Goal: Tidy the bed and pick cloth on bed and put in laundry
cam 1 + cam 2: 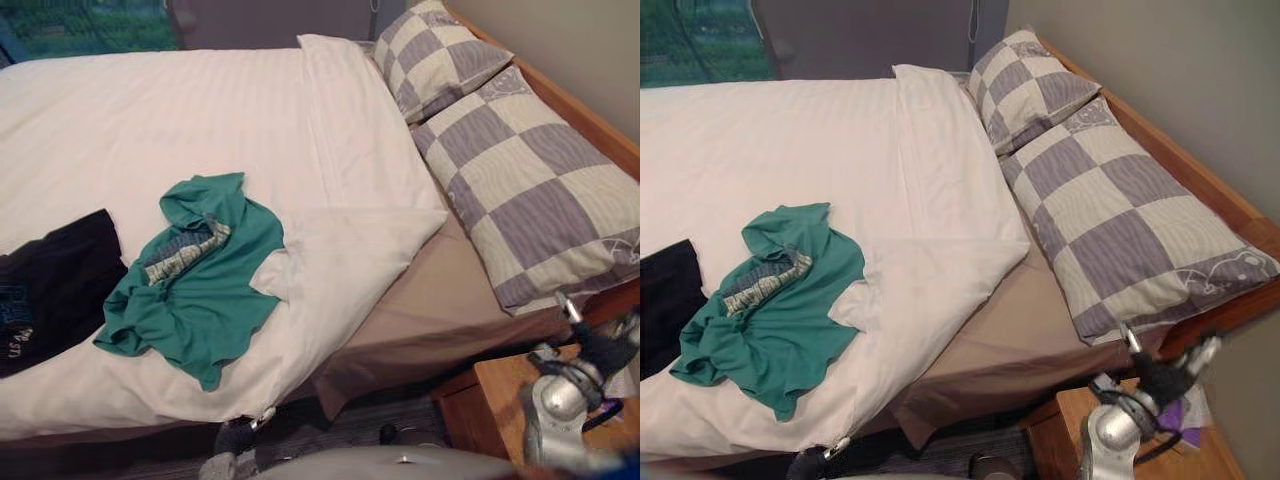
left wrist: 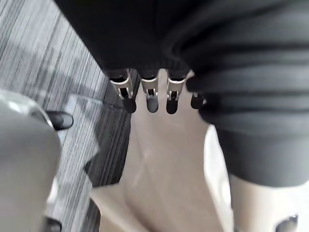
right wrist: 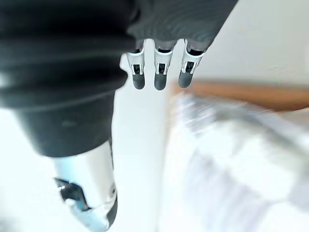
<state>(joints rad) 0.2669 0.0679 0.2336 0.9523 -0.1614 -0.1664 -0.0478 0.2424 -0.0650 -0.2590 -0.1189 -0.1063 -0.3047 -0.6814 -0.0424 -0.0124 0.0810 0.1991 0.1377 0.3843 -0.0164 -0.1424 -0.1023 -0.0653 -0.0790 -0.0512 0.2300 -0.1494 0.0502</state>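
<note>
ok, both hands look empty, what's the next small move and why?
Probably swing the right hand over the bed toward the folded-back duvet edge. It lies untouched on that side; the left hand hangs open below the bed edge, the right hand open by the bedside table.

Large checked pillow (image 1: 1120,215) touching smaller checked pillow (image 1: 1025,85). Wooden nightstand (image 1: 497,392) just beside. Grey striped carpet (image 2: 53,53) underfoot.

The duvet (image 1: 150,110) beyond the green shirt (image 1: 200,300) lies bare and open. On the right, pillows (image 1: 530,190) block the way; a black cloth (image 1: 50,290) lies near its left.
</note>
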